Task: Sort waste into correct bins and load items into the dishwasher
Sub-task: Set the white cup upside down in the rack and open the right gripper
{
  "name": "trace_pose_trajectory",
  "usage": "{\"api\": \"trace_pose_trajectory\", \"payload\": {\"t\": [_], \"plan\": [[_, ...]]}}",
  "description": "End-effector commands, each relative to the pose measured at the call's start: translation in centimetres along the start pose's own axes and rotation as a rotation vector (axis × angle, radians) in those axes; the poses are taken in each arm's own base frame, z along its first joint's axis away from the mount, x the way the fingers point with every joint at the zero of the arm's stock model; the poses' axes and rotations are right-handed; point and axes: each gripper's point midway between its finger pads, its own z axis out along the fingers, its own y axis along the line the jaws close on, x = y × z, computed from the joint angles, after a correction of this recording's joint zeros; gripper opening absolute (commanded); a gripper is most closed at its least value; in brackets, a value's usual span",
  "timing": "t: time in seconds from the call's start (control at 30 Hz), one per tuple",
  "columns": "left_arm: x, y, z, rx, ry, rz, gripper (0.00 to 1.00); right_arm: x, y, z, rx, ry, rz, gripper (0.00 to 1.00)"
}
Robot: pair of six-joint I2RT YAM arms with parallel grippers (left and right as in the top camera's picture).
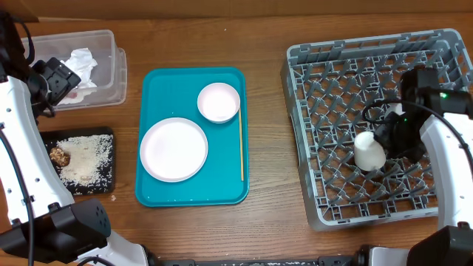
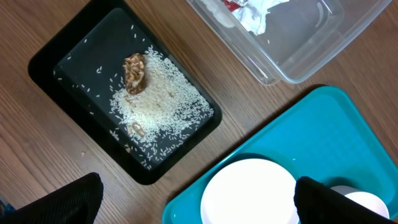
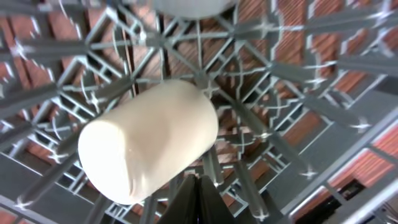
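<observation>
Your right tool sits low in the grey dish rack with its fingers pressed together, gripping nothing. The whitish cup lies on its side on the grid just ahead and to the left of the fingertips. Your left tool hangs above the table with its fingers spread wide. The black tray of rice crumbs lies ahead to its left, the clear tub ahead to its right.

The wooden worktop bore a clear tub in its far left corner, a black tray nearer, a teal tray centrally, and a grey rack rightward.
</observation>
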Motion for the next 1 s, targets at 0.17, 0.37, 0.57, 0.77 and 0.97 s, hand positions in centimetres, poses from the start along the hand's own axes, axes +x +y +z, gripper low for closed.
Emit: {"api": "trace_pose_trajectory", "payload": {"t": [0.17, 0.37, 0.57, 0.77, 0.97], "plan": [[0.2, -0.1, 0.4, -0.006, 0.013, -0.013, 1.0, -1.0, 3.1, -1.6, -0.151, -0.04, -0.06, 0.04], [0.2, -0.1, 0.4, -0.006, 0.013, -0.013, 1.0, -0.4, 4.6, -0.7, -0.222, -0.002, -0.125, 0.04], [0.2, -0.1, 0.4, -0.006, 0.013, -0.013, 1.0, 0.3, 4.3, 1.5, -0.193, 0.03, -0.126, 0.04], [0.2, -0.1, 0.4, -0.006, 0.014, -0.013, 1.0, 0.4, 3.1, 2.5, -0.118, 0.039, -0.099, 0.04], [0.2, -0.1, 0.4, -0.006, 0.014, -0.013, 1.0, -0.4, -0.3, 2.2, 0.067, -0.022, 0.019, 0.04]]}}
